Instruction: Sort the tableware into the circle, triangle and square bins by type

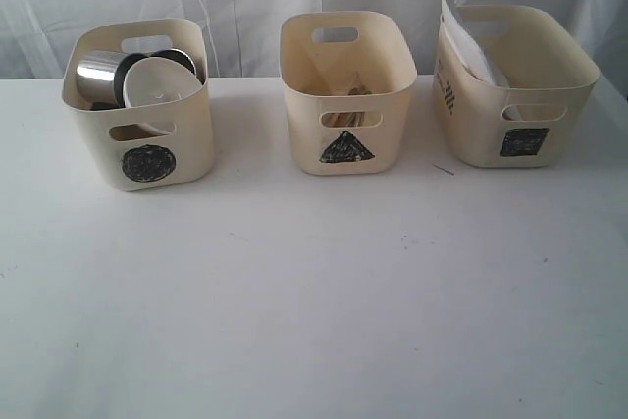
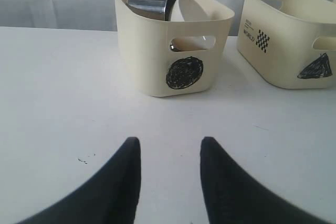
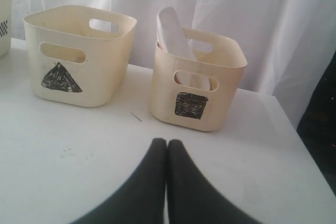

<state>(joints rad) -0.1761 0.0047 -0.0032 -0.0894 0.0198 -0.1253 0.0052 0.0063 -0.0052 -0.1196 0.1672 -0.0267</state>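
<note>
Three cream bins stand in a row at the back of the white table. The circle bin (image 1: pixel 137 105) (image 2: pixel 173 40) on the left holds a steel mug (image 1: pixel 98 76) (image 2: pixel 152 2) and a small white bowl (image 1: pixel 159 82) (image 2: pixel 190 10). Wooden chopsticks (image 1: pixel 345 117) show inside the middle triangle bin (image 1: pixel 346 95) (image 3: pixel 79 56) (image 2: pixel 294 40). A large white square plate (image 1: pixel 466 41) (image 3: pixel 176 40) leans in the square bin (image 1: pixel 515 85) (image 3: pixel 197 85) on the right. My left gripper (image 2: pixel 170 148) is open over bare table, short of the circle bin. My right gripper (image 3: pixel 167 145) is shut and empty, short of the square bin. Neither arm shows in the exterior view.
White curtain hangs behind the bins. A thin dark sliver (image 1: pixel 444 170) (image 3: pixel 136 116) lies on the table between the triangle and square bins. The table's right edge (image 3: pixel 304 145) runs close beside the square bin.
</note>
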